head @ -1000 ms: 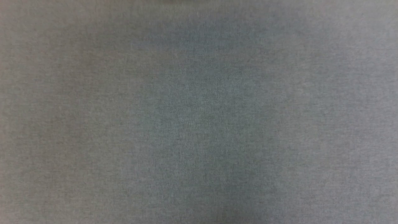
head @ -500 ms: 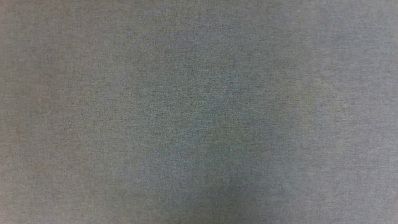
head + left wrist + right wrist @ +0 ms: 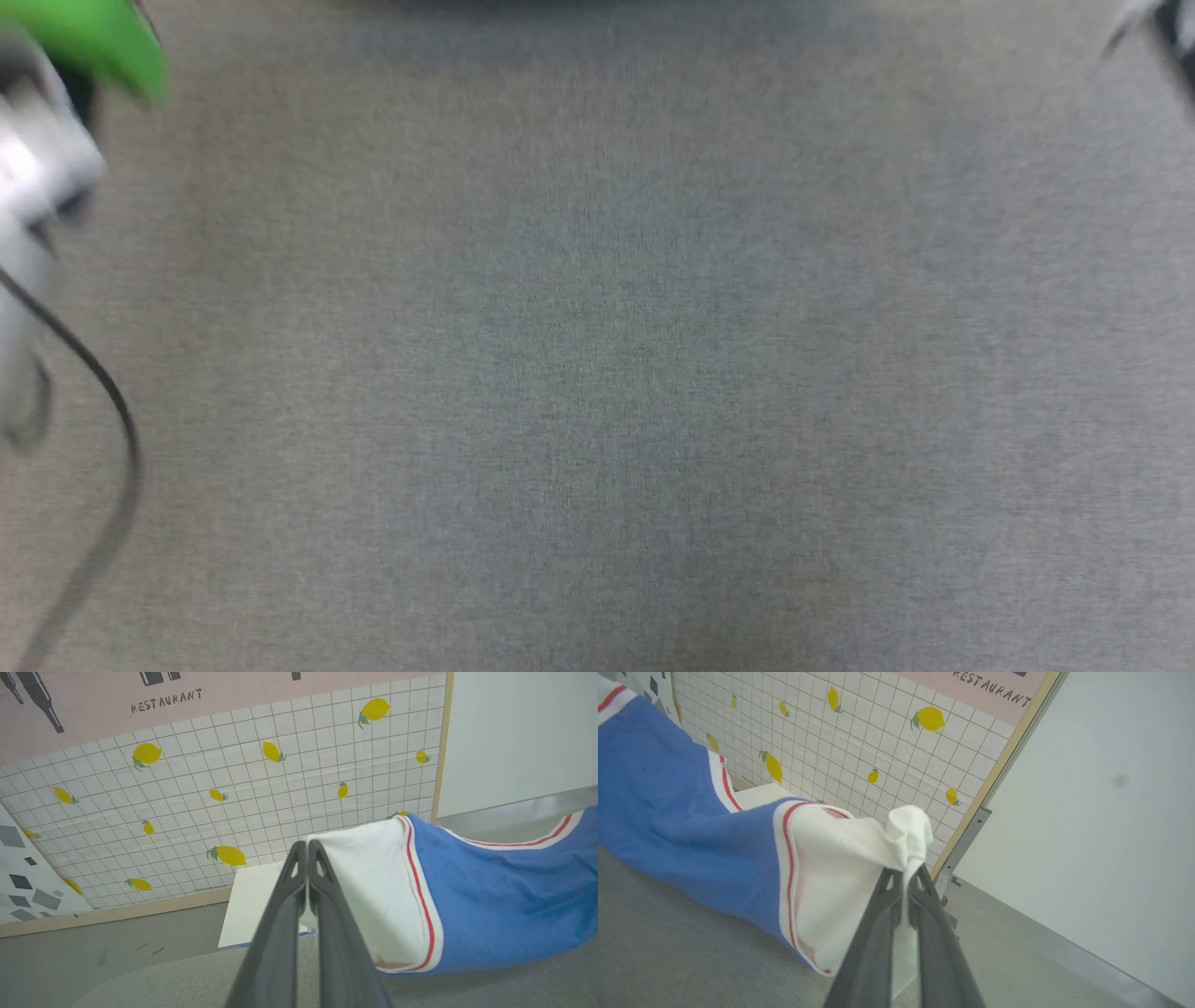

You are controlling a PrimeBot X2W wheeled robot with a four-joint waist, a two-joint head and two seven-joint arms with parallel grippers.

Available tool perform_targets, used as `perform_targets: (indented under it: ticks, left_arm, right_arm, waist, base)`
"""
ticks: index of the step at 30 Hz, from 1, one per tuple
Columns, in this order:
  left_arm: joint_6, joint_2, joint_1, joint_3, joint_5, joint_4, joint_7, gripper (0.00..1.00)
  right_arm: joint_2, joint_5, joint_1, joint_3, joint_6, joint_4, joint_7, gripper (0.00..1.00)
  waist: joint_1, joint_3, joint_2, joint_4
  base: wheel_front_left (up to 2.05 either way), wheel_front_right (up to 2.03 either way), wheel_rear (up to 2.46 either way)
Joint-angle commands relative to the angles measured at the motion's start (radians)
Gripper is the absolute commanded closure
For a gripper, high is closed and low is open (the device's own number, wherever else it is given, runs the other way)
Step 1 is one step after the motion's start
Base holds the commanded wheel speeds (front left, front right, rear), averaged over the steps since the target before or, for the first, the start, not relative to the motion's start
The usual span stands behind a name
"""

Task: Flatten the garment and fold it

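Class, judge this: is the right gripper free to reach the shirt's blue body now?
Probably not yet: the right gripper is shut on the white sleeve; it must let go first. Nothing else blocks the blue body.

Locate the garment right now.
The garment hangs between both grippers over the grey surface: left gripper pinches one white sleeve in the left wrist view, right gripper the other, lemon-tile wall behind.

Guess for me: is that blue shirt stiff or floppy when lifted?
Probably floppy: the shirt sags between the two sleeves pinched by the left fingers and right fingers. Likely light, since thin pinches hold it.
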Motion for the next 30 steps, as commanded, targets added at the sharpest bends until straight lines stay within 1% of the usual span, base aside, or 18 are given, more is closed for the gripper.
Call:
perform_targets:
  ticks: [1, 4, 9, 12, 16, 23, 27, 30]
  left_arm:
    - [0.013, 0.005, 0.084, 0.025, 0.009, -0.028, -0.005, 1.0]
    - [0.019, 0.017, 0.263, 0.062, 0.016, -0.079, -0.005, 1.0]
    - [0.032, 0.019, 0.552, 0.126, 0.003, -0.147, -0.005, 1.0]
    - [0.042, 0.022, 0.694, 0.131, 0.015, -0.172, -0.005, 1.0]
    - [0.059, 0.026, 0.826, 0.155, -0.002, -0.195, -0.005, 1.0]
    - [0.101, 0.072, 1.055, 0.228, -0.033, -0.264, -0.005, 1.0]
    - [0.121, 0.082, 1.171, 0.249, -0.054, -0.308, -0.005, 1.0]
    - [0.14, 0.081, 1.247, 0.253, -0.062, -0.331, -0.005, 1.0]
  right_arm:
    - [-0.005, 0.013, 0.066, -0.005, -0.002, -0.028, -0.006, 1.0]
    - [-0.012, 0.027, 0.201, -0.001, -0.002, -0.085, -0.006, 1.0]
    - [-0.032, 0.052, 0.434, 0.014, -0.002, -0.16, -0.006, 1.0]
    - [-0.049, 0.067, 0.558, 0.024, -0.002, -0.189, -0.006, 1.0]
    - [-0.079, 0.077, 0.68, 0.04, -0.002, -0.228, 0.003, 1.0]
    - [-0.138, 0.091, 0.871, -0.024, -0.002, -0.315, 0.029, 1.0]
    - [-0.167, 0.097, 0.997, -0.079, -0.002, -0.375, 0.061, 1.0]
    - [-0.18, 0.075, 1.107, -0.118, -0.002, -0.429, 0.081, 1.0]
  waist:
    - [0.0, -0.095, 0.0, -0.001]
    - [0.0, -0.147, 0.0, -0.011]
    - [0.0, -0.23, 0.0, -0.019]
    - [0.0, -0.276, 0.0, -0.023]
    - [0.0, -0.324, 0.0, -0.032]
    - [0.0, -0.395, 0.0, -0.046]
    - [0.0, -0.422, 0.0, -0.042]
    - [0.0, -0.441, 0.0, -0.032]
  base:
    - [0.0, 0.0, 0.0]
    - [0.0, 0.0, 0.0]
    - [0.0, 0.0, 0.0]
    - [0.0, 0.0, 0.0]
    - [0.0, 0.0, 0.0]
    - [0.0, 0.0, 0.0]
    - [0.0, 0.0, 0.0]
    - [0.0, 0.0, 0.0]
